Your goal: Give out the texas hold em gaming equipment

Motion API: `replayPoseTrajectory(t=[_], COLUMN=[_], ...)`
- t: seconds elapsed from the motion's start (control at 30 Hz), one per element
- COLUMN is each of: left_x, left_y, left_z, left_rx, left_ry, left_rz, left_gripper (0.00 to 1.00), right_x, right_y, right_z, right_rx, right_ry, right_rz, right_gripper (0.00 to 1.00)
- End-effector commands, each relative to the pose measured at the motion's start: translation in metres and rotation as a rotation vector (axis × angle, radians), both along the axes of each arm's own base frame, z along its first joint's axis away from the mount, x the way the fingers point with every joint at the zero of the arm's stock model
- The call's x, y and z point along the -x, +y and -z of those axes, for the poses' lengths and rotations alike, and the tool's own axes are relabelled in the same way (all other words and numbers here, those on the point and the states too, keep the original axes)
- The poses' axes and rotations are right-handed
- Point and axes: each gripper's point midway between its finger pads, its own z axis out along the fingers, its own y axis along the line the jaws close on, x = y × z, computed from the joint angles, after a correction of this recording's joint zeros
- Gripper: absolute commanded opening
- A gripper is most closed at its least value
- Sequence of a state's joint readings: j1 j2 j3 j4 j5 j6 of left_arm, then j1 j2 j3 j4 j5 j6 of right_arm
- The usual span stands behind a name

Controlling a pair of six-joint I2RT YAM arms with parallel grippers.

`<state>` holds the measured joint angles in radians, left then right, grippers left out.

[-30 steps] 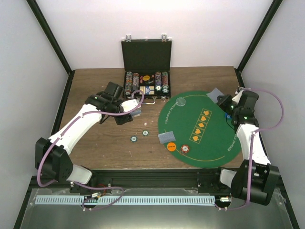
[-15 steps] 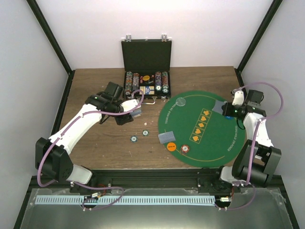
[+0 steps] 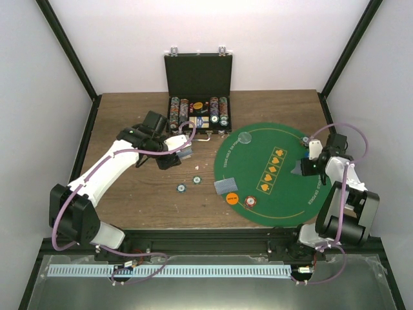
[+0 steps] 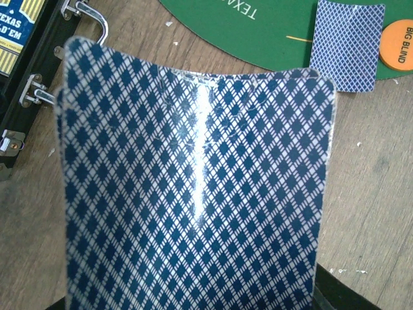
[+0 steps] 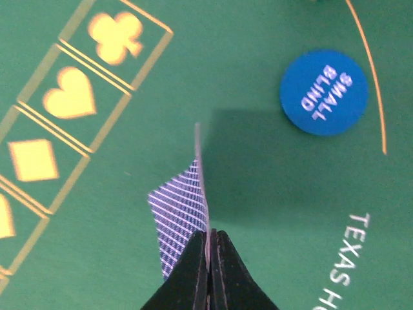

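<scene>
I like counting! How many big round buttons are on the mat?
3. Orange Big Blind button at the near-left edge of the mat, clear button near its far edge, blue Small Blind button beside the card in the right gripper. Others may be hidden.

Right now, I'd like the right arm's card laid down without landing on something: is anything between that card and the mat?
Nothing visible does. The right end effector pinches the card edge-on over bare green mat; the blue SMALL BLIND disc lies off to the side, apart from the card.
</scene>
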<state>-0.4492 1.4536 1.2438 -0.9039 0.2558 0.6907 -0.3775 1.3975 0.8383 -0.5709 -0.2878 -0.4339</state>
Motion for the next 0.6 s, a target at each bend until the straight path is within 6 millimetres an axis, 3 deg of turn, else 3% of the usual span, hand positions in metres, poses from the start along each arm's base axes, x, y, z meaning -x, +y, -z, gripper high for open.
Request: replayPoseTrajectory(t=[0.0, 0.2, 0.37, 0.57], left_x=[-0.004, -0.002, -0.001, -0.003], left_y=[-0.004, -0.004, -0.002, -0.001], left_z=[-0.019, -0.020, -0.022, -0.019], left_rx=[0.039, 0.041, 0.036, 0.022], left_ry=[-0.041, -0.049, -0.058, -0.057], left_rz=[0.007, 0.015, 0.011, 0.009], left_gripper=[0.47, 0.47, 0.47, 0.48], right_x=[0.014, 0.016, -0.002, -0.003], right_y=[-0.035, -0.046, -0.060, -0.070], right_z=[0.030, 0.063, 0.055, 0.059], right_rx=[0.216, 0.351, 0.494, 0.579], right_ry=[0.101, 0.200, 0.176, 0.218], right_rz=[0.009, -0.011, -0.090, -0.176], right_gripper=[0.01, 0.01, 0.01, 0.01])
